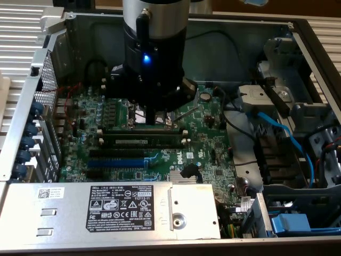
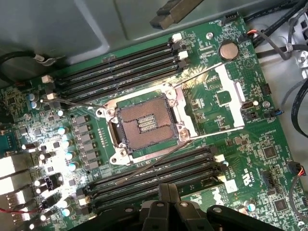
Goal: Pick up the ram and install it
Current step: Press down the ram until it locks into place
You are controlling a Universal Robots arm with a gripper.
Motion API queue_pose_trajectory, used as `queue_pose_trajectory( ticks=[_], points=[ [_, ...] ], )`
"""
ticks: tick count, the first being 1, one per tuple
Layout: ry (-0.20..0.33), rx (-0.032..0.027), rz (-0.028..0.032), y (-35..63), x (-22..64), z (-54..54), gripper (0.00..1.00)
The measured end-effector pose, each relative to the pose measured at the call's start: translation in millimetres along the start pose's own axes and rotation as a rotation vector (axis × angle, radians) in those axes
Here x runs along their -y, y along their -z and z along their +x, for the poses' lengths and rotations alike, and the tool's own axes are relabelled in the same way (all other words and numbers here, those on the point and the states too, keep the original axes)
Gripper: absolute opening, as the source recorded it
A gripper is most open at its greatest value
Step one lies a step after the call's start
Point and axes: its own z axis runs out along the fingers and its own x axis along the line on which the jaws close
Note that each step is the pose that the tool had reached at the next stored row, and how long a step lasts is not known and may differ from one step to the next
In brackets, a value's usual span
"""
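One gripper is held with jaws closed and empty above the board; the ram is seen seated lengthwise in a slot just beside it

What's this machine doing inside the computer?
A robot arm's gripper, fingers shut, hangs low over the motherboard in an open computer case, near the memory slots. A memory stick already sits in one slot, just in front of the gripper. The processor socket stands empty.
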Motion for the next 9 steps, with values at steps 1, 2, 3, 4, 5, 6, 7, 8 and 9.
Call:
queue_pose_trajectory(
  ticks=[1,2,3,4,5,6,7,8,9],
  points=[
    [-0.01,0.0005,-0.0002,0.0,0.0,0.0,0.1],
    [-0.021,0.001,-0.0002,0.0,0.0,0.0,0.1],
    [-0.031,0.0015,-0.0005,-0.1,0.0,0.0,0.1],
    [-0.041,0.002,-0.0006,-0.1,0.0,0.0,0.1],
    [-0.051,0.0025,-0.0007,-0.1,0.0,0.0,0.1],
    [-0.062,0.003,-0.0008,-0.1,0.0,0.0,0.1],
    [-0.072,0.0036,-0.0009,-0.1,0.0,0.0,0.1],
    [-0.082,0.004,-0.0008,0.0,0.0,0.0,0.1],
    [-0.092,0.0045,-0.001,-0.1,0.0,0.0,0.1]
  ],
)
